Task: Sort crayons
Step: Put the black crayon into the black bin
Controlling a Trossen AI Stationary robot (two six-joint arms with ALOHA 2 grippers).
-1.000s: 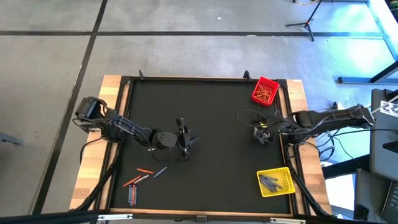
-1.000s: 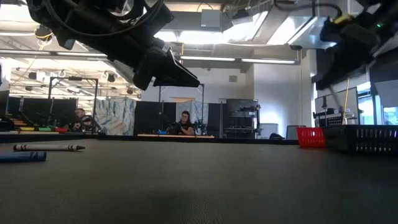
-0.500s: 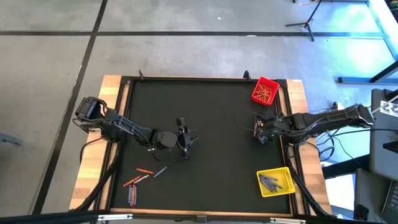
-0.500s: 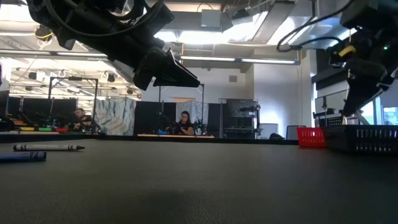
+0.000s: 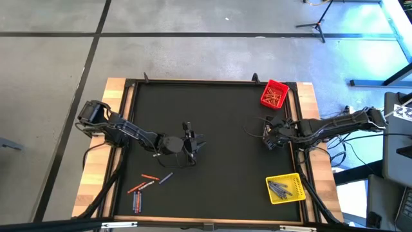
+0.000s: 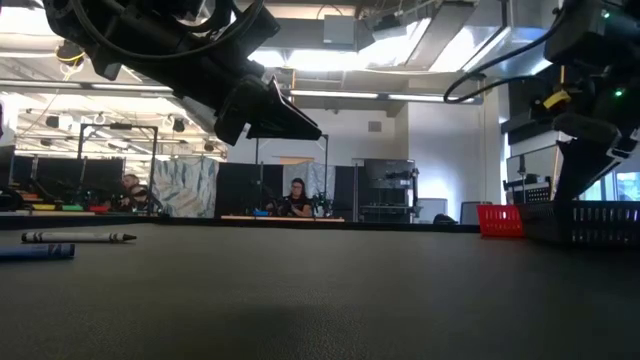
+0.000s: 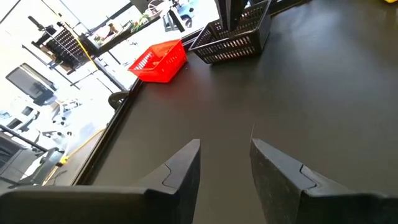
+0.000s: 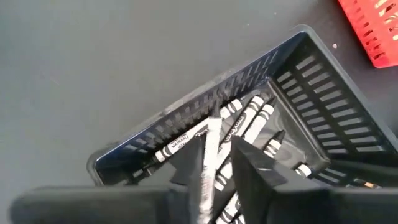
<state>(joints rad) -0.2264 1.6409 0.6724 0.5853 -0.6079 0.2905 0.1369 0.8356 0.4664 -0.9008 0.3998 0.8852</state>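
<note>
Your right gripper (image 8: pixel 221 149) stands slightly parted, a grey crayon (image 8: pixel 210 134) seemingly loose between; left gripper (image 7: pixel 224 165) open, empty. Crayons feel light, stiff, brittle: pinch mid-length.

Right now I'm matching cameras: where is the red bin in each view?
High view: red bin at the table's corner, picture's top right.
Low view: small, right of centre, on the far table edge.
Left wrist view: beside the black mesh bin.
Right wrist view: cut off, just beyond that bin.
Shared landmark: the black mesh bin.
</note>
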